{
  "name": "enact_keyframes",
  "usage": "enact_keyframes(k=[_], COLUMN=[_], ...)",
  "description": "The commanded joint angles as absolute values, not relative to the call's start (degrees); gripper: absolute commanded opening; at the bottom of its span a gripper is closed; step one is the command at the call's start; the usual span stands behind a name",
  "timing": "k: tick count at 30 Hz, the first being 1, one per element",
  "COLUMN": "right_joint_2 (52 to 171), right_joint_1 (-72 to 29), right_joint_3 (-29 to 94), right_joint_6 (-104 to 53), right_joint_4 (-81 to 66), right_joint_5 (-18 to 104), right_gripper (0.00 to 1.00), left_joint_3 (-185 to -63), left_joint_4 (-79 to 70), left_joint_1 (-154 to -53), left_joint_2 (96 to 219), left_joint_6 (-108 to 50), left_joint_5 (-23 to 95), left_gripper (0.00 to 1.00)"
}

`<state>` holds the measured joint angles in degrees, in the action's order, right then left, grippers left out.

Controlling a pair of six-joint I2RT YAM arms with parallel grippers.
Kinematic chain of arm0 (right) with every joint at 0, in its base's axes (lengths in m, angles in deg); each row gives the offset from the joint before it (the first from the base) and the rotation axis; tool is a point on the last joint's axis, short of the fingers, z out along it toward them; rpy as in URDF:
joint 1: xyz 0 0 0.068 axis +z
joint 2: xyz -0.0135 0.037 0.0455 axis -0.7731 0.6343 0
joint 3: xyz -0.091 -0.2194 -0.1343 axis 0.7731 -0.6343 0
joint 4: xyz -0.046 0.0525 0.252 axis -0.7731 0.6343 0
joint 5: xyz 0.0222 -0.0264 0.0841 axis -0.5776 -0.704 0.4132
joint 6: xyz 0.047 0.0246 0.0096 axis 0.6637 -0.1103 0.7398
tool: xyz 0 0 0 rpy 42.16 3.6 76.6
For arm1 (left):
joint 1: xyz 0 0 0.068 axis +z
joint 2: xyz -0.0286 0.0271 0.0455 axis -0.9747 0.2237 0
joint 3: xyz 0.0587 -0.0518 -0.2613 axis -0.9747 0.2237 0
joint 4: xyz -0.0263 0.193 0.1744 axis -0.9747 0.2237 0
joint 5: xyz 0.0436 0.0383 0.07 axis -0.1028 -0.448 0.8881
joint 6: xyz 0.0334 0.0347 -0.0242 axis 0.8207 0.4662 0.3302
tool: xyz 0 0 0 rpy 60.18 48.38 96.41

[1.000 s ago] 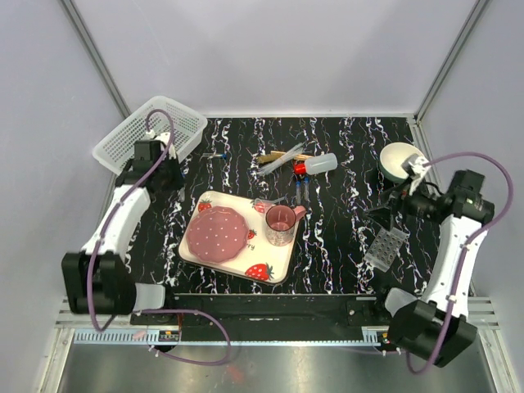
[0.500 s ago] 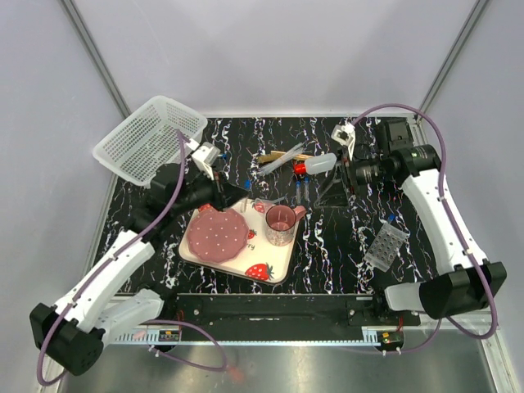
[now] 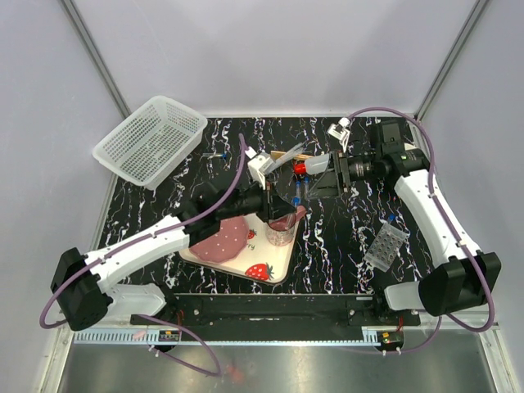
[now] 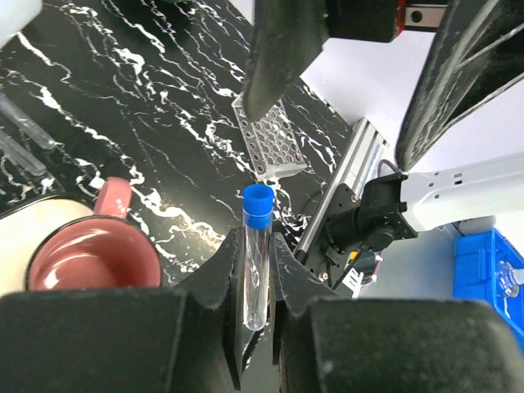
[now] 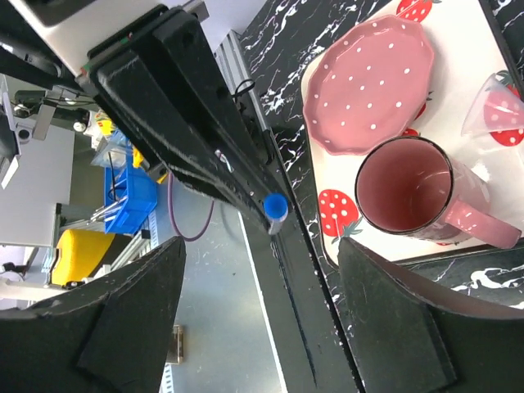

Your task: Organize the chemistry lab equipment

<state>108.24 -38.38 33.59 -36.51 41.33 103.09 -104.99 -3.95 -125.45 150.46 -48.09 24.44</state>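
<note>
Between the fingers of the left gripper (image 4: 257, 254) sits a thin clear tube (image 4: 255, 295), clamped at its sides. Its long axis runs in line with the fingers, and its blue cap (image 4: 258, 203) points straight out past the fingertips; its other end is visible between the fingers. Just left of the fingers in the left wrist view is the pink cup (image 4: 92, 264), mouth up. Beyond the cap, the clear perforated rack (image 4: 267, 141) lies tilted on the black, white-veined surface (image 4: 123, 98).

Facing it, the right gripper (image 5: 262, 254) hangs with its fingers wide apart and nothing between them. Ahead of it are the capped tube, the cup and the pink plate (image 5: 368, 82) on the strawberry-print tray (image 3: 270, 274).

Close behind the right gripper in the overhead view, the red-capped bottle (image 3: 315, 165) lies on its side, partly hidden. The tan wooden tool (image 3: 286, 155) and two more tubes lie beside it. A white mesh basket (image 3: 151, 137) sits well behind the left gripper at the corner. Pale grey walls enclose the cell.
</note>
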Motion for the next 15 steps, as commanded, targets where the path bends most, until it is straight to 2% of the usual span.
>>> enact_keyframes(k=[1, 15], right_joint_2=[108.8, 111.2], right_joint_1=[-36.5, -32.6], right_joint_3=[33.7, 32.3], right_joint_6=[-33.2, -36.3], right_joint_4=[37.1, 40.0], right_joint_5=[103.9, 101.6], right_gripper=[0.80, 0.64], left_joint_3=[-108.8, -107.9], left_joint_4=[-11.3, -11.9], left_joint_1=[-128.0, -130.2], left_joint_2=[152.2, 153.0], left_joint_6=[-50.3, -51.3], left_joint_5=[28.2, 31.1], left_gripper=[0.06, 0.06])
